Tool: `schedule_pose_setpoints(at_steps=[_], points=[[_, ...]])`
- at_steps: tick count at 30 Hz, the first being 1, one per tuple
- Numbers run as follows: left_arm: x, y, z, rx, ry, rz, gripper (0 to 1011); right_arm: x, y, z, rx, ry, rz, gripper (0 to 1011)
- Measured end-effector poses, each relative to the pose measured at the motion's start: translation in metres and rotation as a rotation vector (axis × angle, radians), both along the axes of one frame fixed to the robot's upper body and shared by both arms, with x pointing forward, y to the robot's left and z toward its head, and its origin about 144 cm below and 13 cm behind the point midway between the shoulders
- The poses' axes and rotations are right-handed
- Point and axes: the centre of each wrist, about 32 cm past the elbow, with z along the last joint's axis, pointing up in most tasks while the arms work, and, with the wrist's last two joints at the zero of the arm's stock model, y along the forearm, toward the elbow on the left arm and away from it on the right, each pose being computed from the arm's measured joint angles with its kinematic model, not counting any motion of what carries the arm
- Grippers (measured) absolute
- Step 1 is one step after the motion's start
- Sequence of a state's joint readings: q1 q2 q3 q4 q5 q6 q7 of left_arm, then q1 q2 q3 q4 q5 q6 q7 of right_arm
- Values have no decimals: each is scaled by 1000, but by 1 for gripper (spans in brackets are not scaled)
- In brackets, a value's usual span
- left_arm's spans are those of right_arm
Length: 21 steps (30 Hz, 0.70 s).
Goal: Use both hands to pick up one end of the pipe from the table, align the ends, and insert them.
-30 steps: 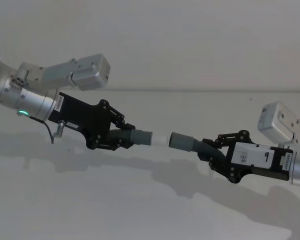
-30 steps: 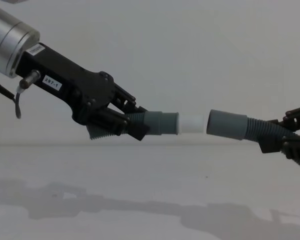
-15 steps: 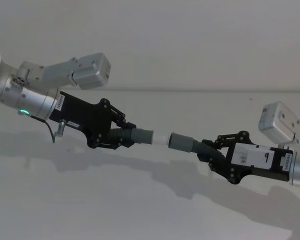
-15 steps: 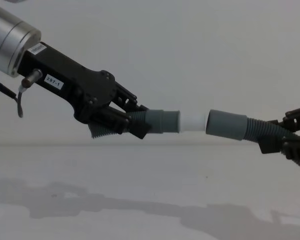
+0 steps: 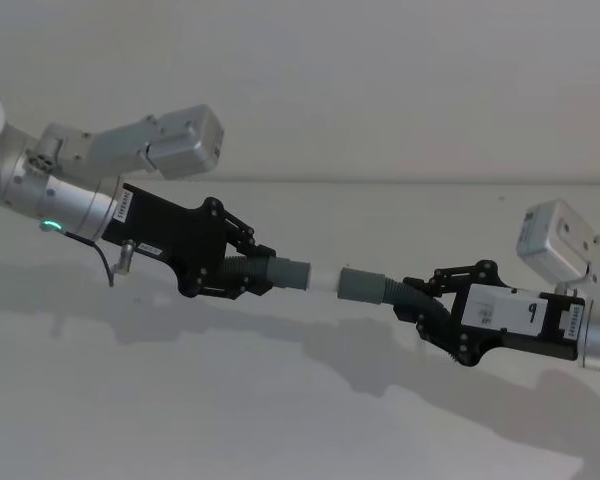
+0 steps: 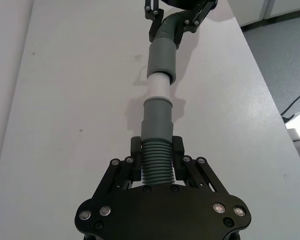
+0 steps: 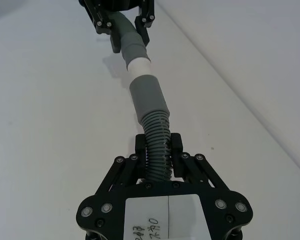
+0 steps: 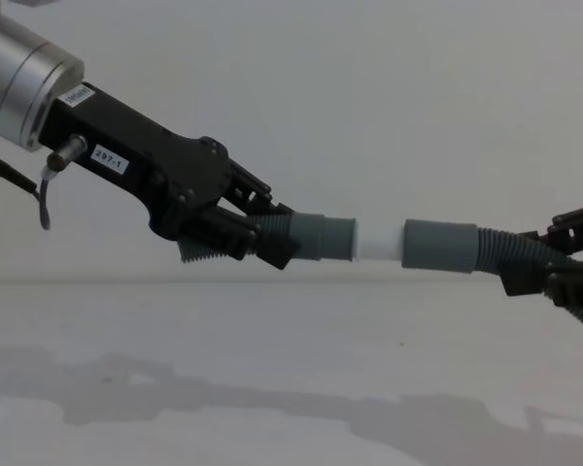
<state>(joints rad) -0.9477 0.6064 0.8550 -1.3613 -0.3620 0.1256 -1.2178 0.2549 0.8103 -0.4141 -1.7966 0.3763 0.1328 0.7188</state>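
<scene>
Right gripper (image 5: pixel 422 303) fingers clamped on sleeve hose (image 8: pixel 510 251); left gripper (image 5: pixel 242 279) fingers clamped on tip hose (image 6: pixel 155 162). Both held above bench (image 5: pixel 280 400). White tip (image 8: pixel 379 241) now touching sleeve mouth, as it was a second ago.

Head looks down; chest sideways; wrists close.

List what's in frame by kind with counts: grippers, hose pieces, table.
Grippers: 2, the left gripper and the right gripper, each shut on a hose piece.
Hose pieces: 2, the left hose piece with the white tip, and the right hose piece with the wide sleeve.
Table: 1.
Total: 5.
</scene>
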Motion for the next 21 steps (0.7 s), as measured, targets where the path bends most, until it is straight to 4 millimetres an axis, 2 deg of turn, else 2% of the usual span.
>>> schedule_pose_setpoints(at_steps=[21], points=[[4, -6, -1, 2, 4, -22, 343, 6, 2, 0, -1, 13, -3, 274]])
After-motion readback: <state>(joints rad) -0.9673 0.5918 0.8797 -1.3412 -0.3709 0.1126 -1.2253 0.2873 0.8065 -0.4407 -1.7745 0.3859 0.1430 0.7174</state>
